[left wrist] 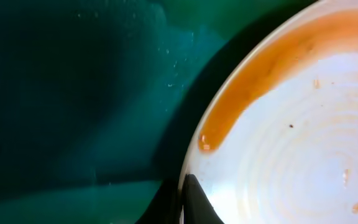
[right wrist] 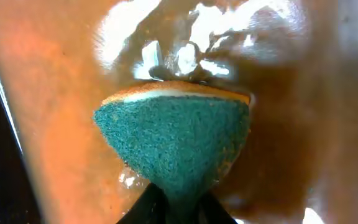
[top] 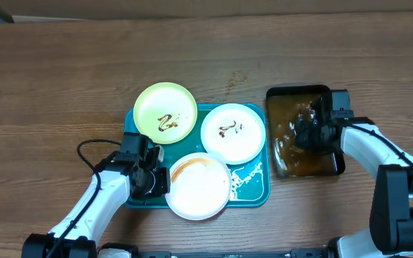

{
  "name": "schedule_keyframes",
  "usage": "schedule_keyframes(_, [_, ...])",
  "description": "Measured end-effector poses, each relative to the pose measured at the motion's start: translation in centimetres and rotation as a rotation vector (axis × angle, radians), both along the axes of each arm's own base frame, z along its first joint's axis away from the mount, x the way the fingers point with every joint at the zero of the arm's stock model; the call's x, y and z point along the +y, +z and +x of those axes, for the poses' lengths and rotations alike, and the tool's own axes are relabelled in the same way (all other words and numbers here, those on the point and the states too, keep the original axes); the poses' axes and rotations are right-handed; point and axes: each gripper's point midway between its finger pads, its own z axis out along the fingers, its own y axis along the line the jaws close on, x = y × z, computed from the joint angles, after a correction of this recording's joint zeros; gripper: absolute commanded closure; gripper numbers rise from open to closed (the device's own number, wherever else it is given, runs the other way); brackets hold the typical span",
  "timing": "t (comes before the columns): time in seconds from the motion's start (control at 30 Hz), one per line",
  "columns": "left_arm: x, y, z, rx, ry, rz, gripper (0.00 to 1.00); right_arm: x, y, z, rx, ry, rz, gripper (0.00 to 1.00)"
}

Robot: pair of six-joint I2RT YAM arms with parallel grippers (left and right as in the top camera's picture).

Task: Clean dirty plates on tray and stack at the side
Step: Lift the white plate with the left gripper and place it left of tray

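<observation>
Pinching the left rim of the near white plate (left wrist: 278,143), the left pincer (left wrist: 180,202) has its two dark fingers drawn together with the plate's edge caught between them. An orange-brown smear curves along the plate's far-left inner edge. The rest of its face is mostly white with a few specks. This plate sits at the near side of the teal tray (top: 253,188), hanging a little over the near rim. Beyond it, the far white plate (top: 233,132) lies on the tray's far right with a small brown squiggle at its middle. The lime-green plate (top: 165,112) rests over the far-left corner, marked with a squiggle of its own. Pale wet streaks show on the bare tray at the near right.

Over to the right, the right pincer (right wrist: 178,202) is clamped on a sponge (right wrist: 176,140), green scouring face showing and a yellow layer at its far edge. The sponge is down in the brown water (right wrist: 55,124) of the black tray (top: 296,89), which stands just right of the teal tray on the wooden counter (top: 63,72).
</observation>
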Motion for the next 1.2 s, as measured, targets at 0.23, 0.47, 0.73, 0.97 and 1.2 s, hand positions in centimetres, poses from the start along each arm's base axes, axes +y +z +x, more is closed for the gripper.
schedule_keyframes(0.23, [0.9, 1.8, 0.8, 0.025, 0.003, 0.067, 0.96, 0.0, 0.0, 0.0, 0.004, -0.023, 0.007, 0.85])
schedule_keyframes(0.47, [3.2, 5.3, 3.5, -0.031, 0.023, 0.214, 0.96, 0.0, 0.0, 0.0, 0.005, -0.03, 0.008, 0.85])
schedule_keyframes(0.73, [6.6, 10.2, 6.8, -0.138, 0.067, 0.422, 0.96, 0.0, 0.0, -0.1, 0.009, -0.032, 0.01, 0.85])
schedule_keyframes(0.97, [8.7, 12.5, 8.2, -0.211, 0.078, 0.593, 0.96, 0.0, 0.0, -0.1, 0.011, -0.034, 0.01, 0.85])
schedule_keyframes(1.2, [7.2, 14.2, 8.9, -0.321, -0.044, 0.796, 0.96, 0.0, -0.1, -0.2, 0.013, -0.035, 0.01, 0.85])
